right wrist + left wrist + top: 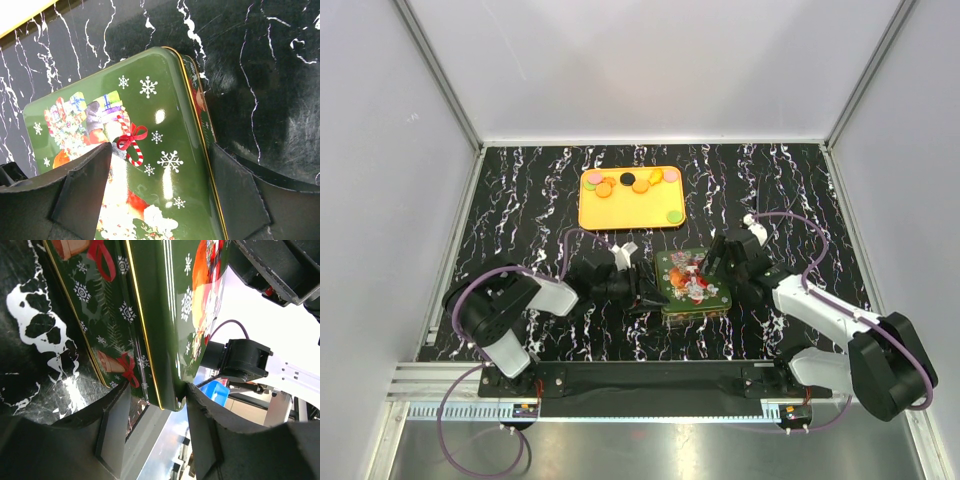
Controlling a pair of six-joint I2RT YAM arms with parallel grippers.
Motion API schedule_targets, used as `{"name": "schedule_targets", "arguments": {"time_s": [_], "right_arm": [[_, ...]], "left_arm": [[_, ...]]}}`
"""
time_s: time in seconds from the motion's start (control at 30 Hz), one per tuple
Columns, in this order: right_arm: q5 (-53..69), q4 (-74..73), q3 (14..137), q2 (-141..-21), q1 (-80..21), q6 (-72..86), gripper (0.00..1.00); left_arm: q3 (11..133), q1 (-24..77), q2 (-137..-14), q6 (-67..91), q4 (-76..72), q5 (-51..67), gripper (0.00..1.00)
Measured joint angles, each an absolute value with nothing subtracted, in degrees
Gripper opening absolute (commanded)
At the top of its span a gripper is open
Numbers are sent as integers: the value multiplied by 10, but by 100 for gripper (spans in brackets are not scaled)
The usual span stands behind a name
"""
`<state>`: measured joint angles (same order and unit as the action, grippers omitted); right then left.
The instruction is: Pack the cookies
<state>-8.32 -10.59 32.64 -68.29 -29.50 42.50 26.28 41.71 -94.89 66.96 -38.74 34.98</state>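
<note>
Your cookies [632, 184] are all up on the orange tray [620, 215] at the far middle of the desk [520, 200], well apart from both sets of fingers. They're mostly orange discs, plus a black one and a few pink and green.

Both arms are down at the green tin [692, 283], nearer the middle. Your left fingers [205, 435] straddle the tin's left edge. The lid rim sits right between them, up against one finger. I can't tell whether the other finger touches, so I can't say if they're clamped or loose. Your right fingers [82, 190] are spread wide above the lid, gripping nothing. One is over the print and the other is just off the lid's edge, over the desk.

The lid print has white snowflakes, a candy cane with a red bow, and wrapped presents. I can't make out any lettering. The tin's side wall, with its red bows and snowflakes, shows best in the left wrist view. The cookies only show in the top view. The right wrist view just catches a sliver of the tray in its far left corner.
</note>
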Motion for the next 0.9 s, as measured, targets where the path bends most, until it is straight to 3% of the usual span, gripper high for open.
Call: {"name": "schedule_targets", "arguments": {"time_s": [0.47, 0.67, 0.9], "right_arm": [[-111, -98, 308, -660, -295, 432, 81], [-110, -97, 298, -648, -296, 440, 74], [-110, -88, 291, -644, -299, 458, 70]], "left_arm": [[388, 414, -942, 569, -149, 362, 4], [421, 400, -942, 532, -86, 361, 0], [456, 387, -942, 493, -15, 352, 4]]}}
